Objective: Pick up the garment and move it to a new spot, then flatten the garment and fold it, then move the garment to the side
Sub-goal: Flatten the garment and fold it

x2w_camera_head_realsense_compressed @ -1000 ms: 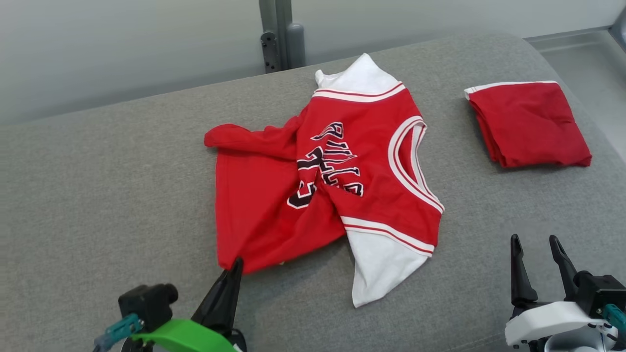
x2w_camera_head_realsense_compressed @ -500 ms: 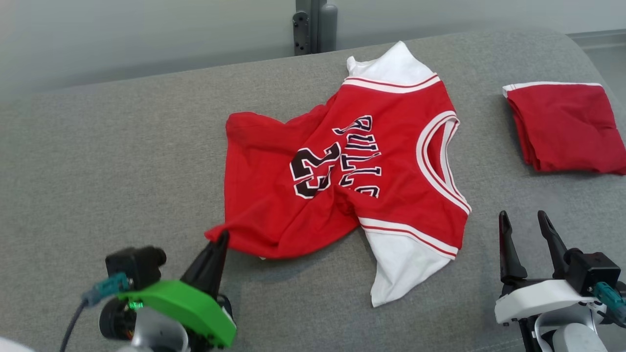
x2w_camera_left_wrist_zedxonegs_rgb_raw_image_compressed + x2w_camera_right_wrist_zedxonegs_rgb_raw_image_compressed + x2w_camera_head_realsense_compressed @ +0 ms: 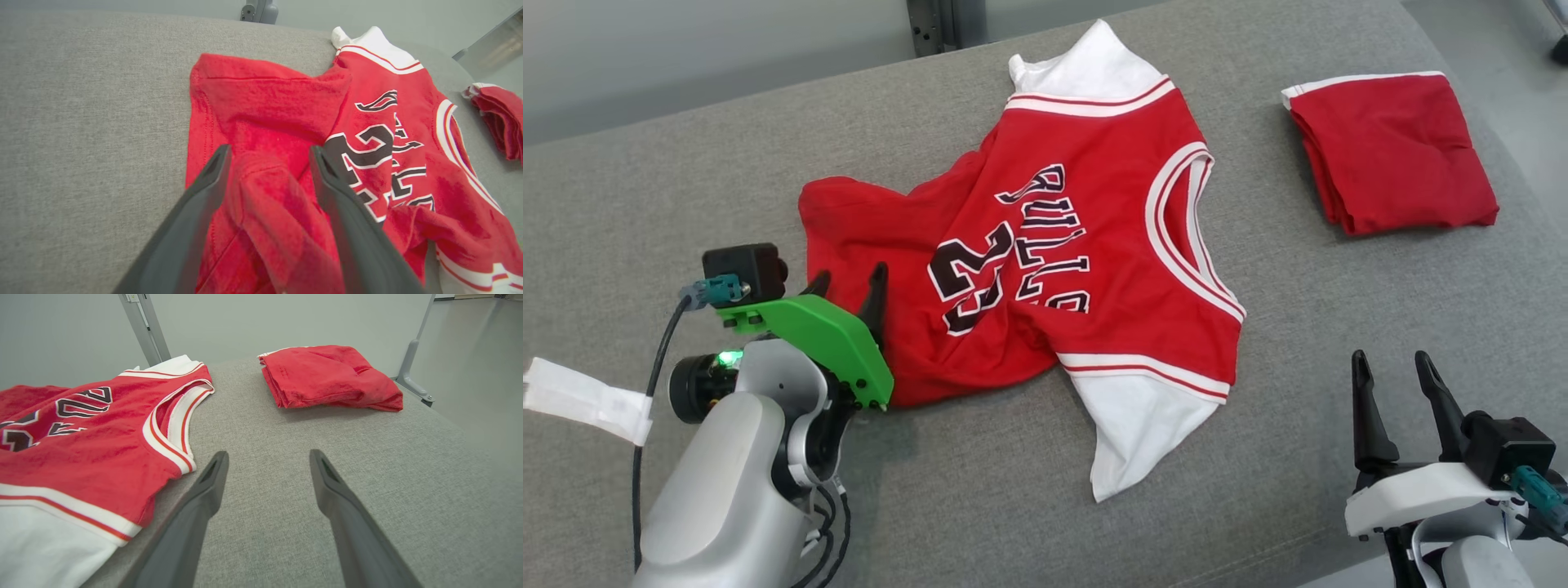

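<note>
The garment [image 3: 1094, 245] is a red jersey with white sleeves and black lettering, lying crumpled in the middle of the grey cushion [image 3: 645, 204]. My left gripper [image 3: 848, 276] stands open over its lower left hem. In the left wrist view a loose fold of the red garment [image 3: 265, 102] lies between the spread fingers of the left gripper [image 3: 269, 151], not clamped. My right gripper [image 3: 1389, 359] is open at the lower right, off the cloth. In the right wrist view the right gripper [image 3: 267, 453] points over bare cushion, with the garment [image 3: 81, 457] to its left.
A second red garment, folded [image 3: 1392, 151], lies at the far right of the cushion, also seen as the folded pile [image 3: 327, 375]. A grey post [image 3: 935, 24] stands behind the cushion. The cushion's right edge drops to the floor [image 3: 1527, 122].
The left gripper was shut on the garment's hem corner and has now opened, letting the corner drop folded onto the jersey. The head camera has shifted; the right gripper stays open.
</note>
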{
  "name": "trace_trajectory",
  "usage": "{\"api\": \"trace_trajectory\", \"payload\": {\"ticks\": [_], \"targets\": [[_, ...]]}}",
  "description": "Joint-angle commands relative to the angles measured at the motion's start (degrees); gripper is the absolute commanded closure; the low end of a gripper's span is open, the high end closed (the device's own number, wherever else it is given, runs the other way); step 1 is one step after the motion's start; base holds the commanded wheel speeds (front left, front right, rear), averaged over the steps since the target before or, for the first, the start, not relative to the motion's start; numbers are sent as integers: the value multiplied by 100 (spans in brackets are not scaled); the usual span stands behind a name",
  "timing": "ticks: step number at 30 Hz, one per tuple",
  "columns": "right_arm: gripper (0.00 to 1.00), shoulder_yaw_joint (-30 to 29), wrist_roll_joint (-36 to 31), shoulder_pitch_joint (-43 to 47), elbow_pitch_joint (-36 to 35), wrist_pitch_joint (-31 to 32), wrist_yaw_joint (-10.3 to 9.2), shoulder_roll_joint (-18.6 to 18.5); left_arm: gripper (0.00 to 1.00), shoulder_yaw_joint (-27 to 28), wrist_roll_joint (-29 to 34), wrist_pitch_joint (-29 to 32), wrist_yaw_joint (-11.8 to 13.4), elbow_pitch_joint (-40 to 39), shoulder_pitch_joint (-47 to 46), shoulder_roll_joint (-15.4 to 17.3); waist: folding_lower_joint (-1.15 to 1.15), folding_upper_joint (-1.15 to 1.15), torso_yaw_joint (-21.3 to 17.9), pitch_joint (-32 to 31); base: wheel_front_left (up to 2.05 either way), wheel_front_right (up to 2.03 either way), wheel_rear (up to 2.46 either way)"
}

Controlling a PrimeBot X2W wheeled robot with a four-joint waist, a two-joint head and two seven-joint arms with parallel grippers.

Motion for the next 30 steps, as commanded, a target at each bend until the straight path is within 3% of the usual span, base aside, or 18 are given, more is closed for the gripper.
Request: {"api": "trace_trajectory", "payload": {"ticks": [1, 8, 15, 30], "targets": [[0, -36, -34, 68, 5, -1, -2, -15, 0, 30, -67, -143, -104, 81, 33, 5, 0, 0, -57, -17, 0, 0, 0], [0, -110, -184, 171, -37, -1, -2, -16, 0, 416, -455, -899, -391, -464, 1041, 138, 0, 0, 17, -272, 0, 0, 0], [0, -53, -322, 200, -77, -1, -2, -17, 0, 690, -665, -847, -399, -966, 1803, 534, 0, 0, 193, -247, 0, 0, 0], [0, -75, -388, 246, -80, -1, -2, -14, 0, -74, -386, -883, -872, -302, 1398, 148, 0, 0, -84, -287, 0, 0, 0]]}}
